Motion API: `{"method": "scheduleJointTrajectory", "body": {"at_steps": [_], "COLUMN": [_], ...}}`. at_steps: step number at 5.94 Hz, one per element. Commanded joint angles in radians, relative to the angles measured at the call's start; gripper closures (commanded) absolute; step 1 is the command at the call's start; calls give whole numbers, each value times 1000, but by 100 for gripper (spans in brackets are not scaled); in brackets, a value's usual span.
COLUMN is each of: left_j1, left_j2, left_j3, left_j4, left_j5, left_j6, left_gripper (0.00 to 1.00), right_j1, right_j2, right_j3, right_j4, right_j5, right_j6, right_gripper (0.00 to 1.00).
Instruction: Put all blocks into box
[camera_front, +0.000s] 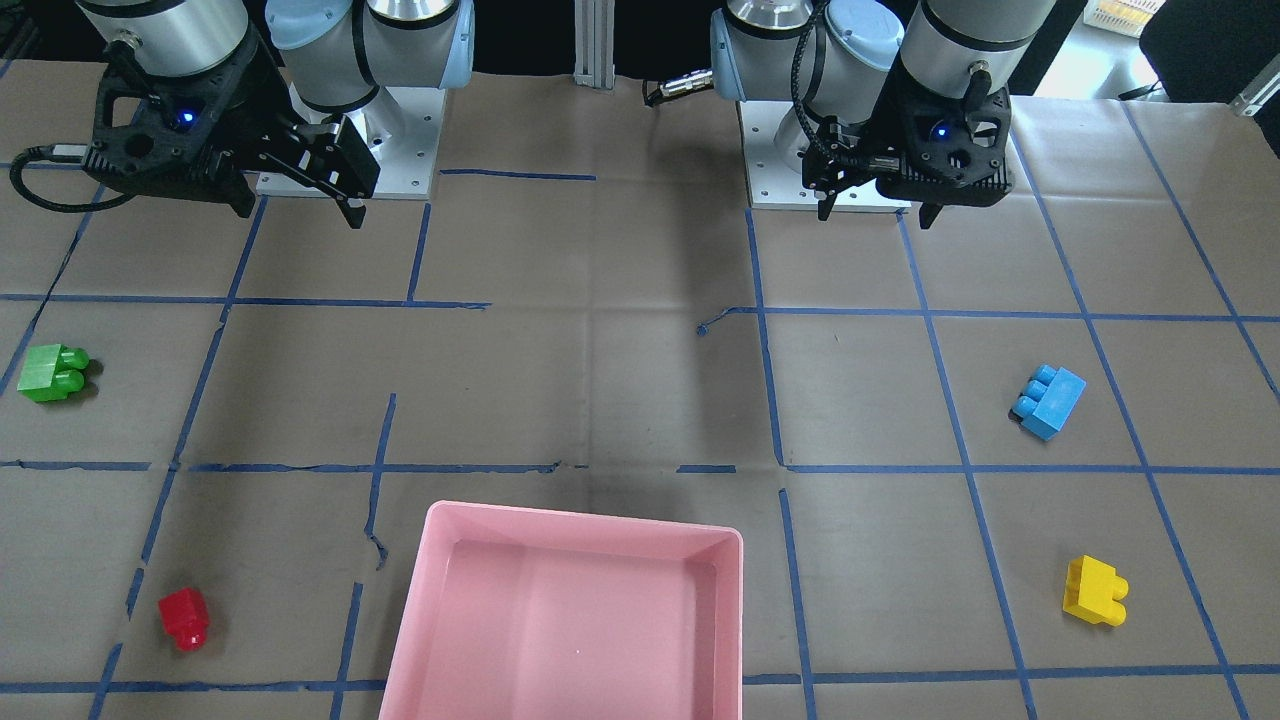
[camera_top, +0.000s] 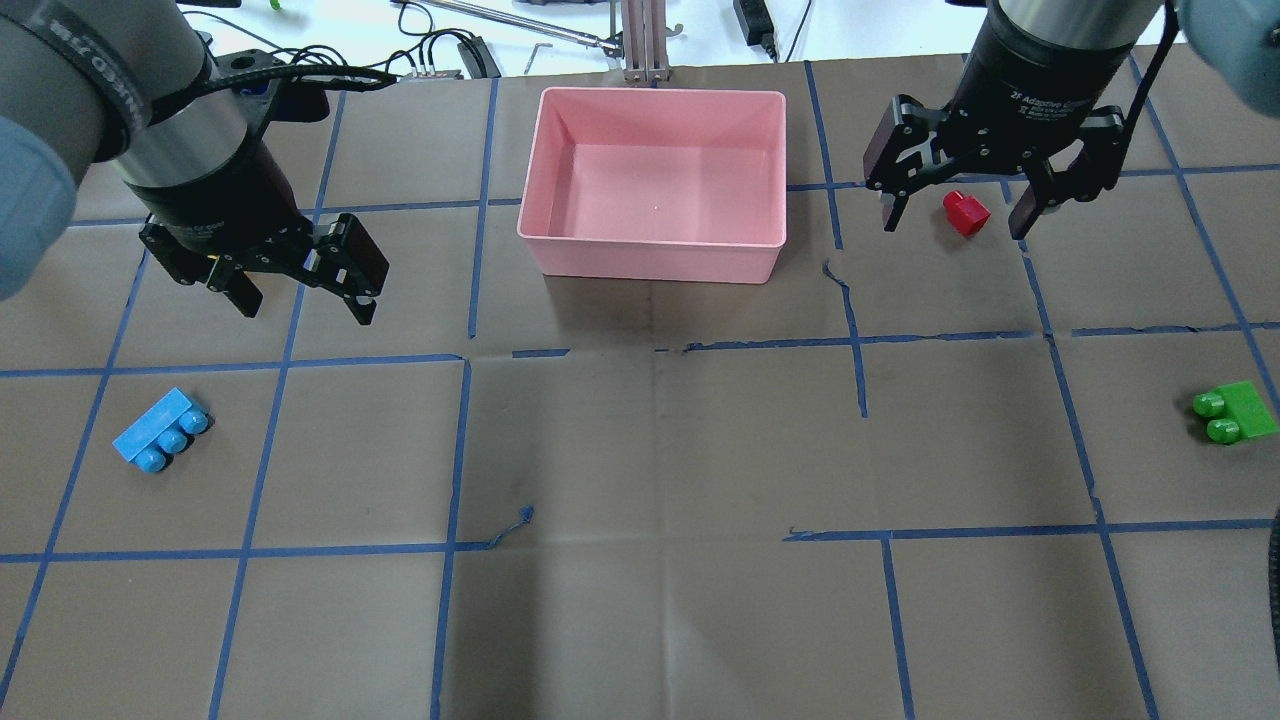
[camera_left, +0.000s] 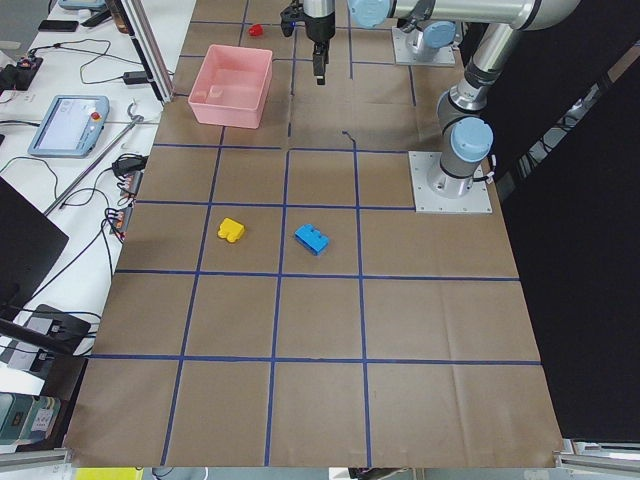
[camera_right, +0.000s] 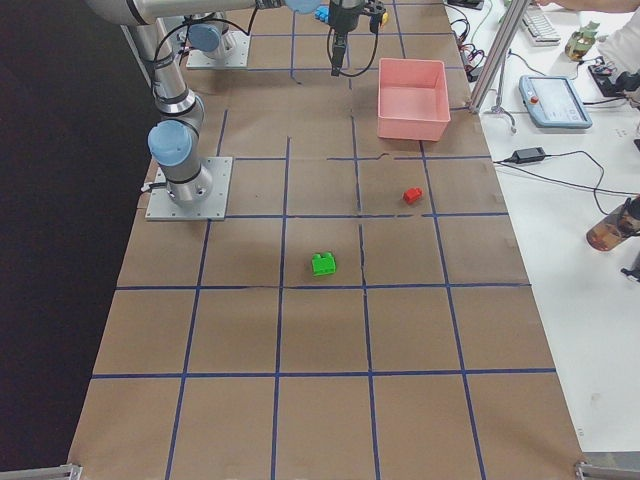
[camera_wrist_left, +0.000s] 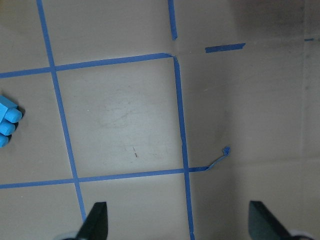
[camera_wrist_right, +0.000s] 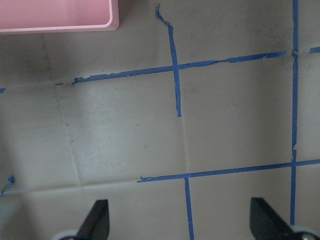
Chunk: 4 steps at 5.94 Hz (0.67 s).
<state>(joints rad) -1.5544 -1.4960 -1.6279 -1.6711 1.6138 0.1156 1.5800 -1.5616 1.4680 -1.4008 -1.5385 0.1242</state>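
Your four blocks (camera_top: 160, 430) lie scattered on the counter (camera_top: 650, 450), box (camera_top: 650, 262) empty. Left claw (camera_top: 307, 308) and right claw (camera_top: 954, 226): fingers spread, empty, raised ready to pick.

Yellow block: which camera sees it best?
The front-facing view: the yellow block is big, unblocked, its studs clear. The left side view shows it small, next to the blue block. Overhead and both wrist views miss it; the right side view is too far to tell.
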Motion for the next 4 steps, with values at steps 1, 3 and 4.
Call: {"method": "scheduleJointTrajectory", "body": {"at_steps": [1,3,4], "left_j1": [14,193,229], "left_j2": [-3,-9,-48], "left_j3": [8,-4,-7], "left_j4": [-7,-38,20], "left_j5": [3,-3,-5], "left_j6": [4,9,7], "left_gripper": [1,1,1], "right_j1": [0,0,0], "right_j2": [2,0,0], "right_j3": [2,2,2], "right_j4": [0,2,2], "right_j5": [1,0,0], "right_j6": [0,0,-2], "right_gripper": [0,0,0]}}
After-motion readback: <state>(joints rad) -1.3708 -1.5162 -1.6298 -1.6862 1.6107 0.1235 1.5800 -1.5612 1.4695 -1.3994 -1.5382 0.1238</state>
